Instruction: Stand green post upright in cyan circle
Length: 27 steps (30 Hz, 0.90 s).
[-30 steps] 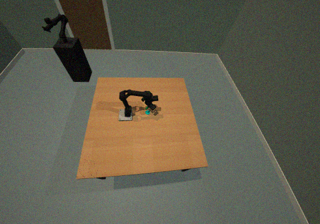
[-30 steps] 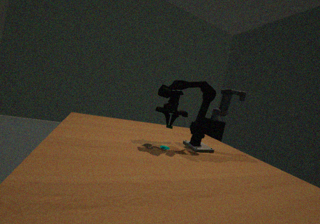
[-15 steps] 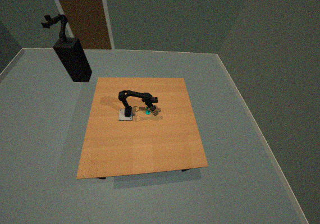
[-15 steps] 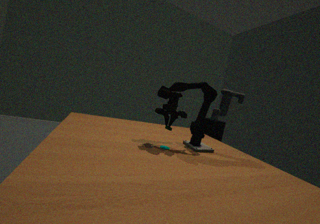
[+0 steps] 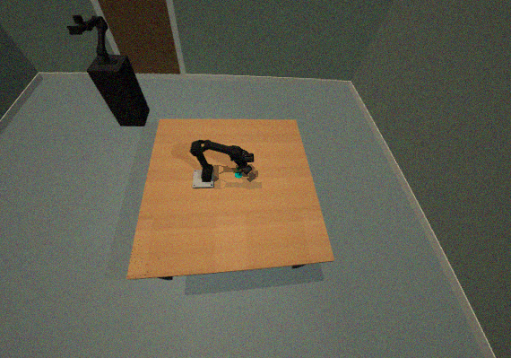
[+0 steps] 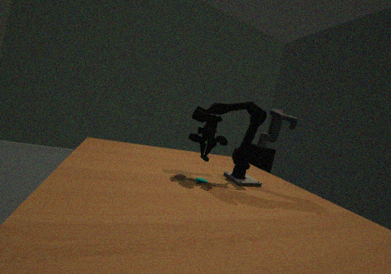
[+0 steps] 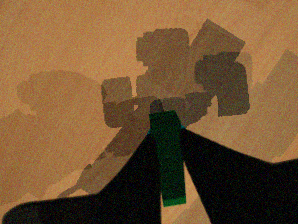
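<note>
My gripper (image 7: 166, 138) (image 5: 246, 170) (image 6: 204, 156) is shut on the green post (image 7: 168, 160). In the wrist view the post runs lengthwise between the two dark fingers, with its far end towards the table. The gripper hangs a little above the wooden table (image 5: 233, 225) (image 6: 137, 220). The cyan circle (image 5: 238, 175) (image 6: 201, 180) lies flat on the table just below the gripper, amid the arm's shadows. In the wrist view the post hides nearly all of the circle. In the top and exterior views the post is too small and dark to make out.
The arm's grey base plate (image 5: 203, 181) (image 6: 244, 180) is fixed to the table close beside the circle. A black pedestal with a second arm (image 5: 118, 91) stands on the floor beyond the table's far left corner.
</note>
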Tool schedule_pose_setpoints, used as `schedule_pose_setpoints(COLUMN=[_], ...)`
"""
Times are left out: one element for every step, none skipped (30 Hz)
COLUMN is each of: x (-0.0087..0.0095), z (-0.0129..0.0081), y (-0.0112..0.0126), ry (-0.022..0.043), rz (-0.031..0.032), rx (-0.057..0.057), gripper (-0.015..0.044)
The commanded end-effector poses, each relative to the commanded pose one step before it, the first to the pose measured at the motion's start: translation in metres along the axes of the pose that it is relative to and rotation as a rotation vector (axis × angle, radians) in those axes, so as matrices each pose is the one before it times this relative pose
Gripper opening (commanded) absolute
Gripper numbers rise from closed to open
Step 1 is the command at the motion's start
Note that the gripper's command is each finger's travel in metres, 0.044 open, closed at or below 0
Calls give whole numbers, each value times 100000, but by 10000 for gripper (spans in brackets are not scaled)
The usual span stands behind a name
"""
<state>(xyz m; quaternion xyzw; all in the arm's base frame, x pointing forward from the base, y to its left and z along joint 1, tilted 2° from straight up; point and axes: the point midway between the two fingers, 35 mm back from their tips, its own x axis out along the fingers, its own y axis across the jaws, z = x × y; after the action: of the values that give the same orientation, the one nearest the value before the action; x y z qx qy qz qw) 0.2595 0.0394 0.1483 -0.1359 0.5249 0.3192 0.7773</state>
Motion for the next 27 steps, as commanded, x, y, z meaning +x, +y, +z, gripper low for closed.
schedule_pose_setpoints(x=[170, 22, 22, 21, 20, 19, 18, 17, 16, 16, 15, 14, 13, 12, 11, 11, 10, 9, 8, 7, 6, 6, 5, 4, 3, 2, 1], z=[-61, 7, 6, 6, 6, 6, 5, 5, 5, 5, 4, 4, 4, 4, 3, 3, 3, 3, 2, 2, 2, 2, 2, 1, 1, 1, 1], y=[-45, -27, -27, -27, -27, -27, -27, -27, -27, -27, -27, -27, -27, -27, -27, -26, -26, -26, -26, -26, -26, -26, -25, -25, -25, -25, -25], ry=[-3479, -740, -741, -741, -741, -741, -741, -741, -741, -741, -741, -741, -741, -740, -740, -740, -740, -740, -739, -739, -739, -739, -738, -738, -737, -737, -737], rz=[1054, 140, 138, 136, 134, 132, 130, 128, 126, 124, 122, 120, 118, 116, 114, 112, 110, 108, 107, 105, 103, 101, 100, 98, 96, 94, 93], rx=[481, 156, 153, 149, 146, 142, 138, 135, 131, 128, 124, 120, 116, 113, 109, 105, 102, 98, 94, 90, 87, 83, 79, 75, 72, 68, 64], gripper=[23, 23, 23, 23, 23, 23, 23, 23, 23, 23, 23, 23, 23, 23, 23, 23, 23, 23, 23, 23, 23, 23, 23, 23, 23, 23, 23])
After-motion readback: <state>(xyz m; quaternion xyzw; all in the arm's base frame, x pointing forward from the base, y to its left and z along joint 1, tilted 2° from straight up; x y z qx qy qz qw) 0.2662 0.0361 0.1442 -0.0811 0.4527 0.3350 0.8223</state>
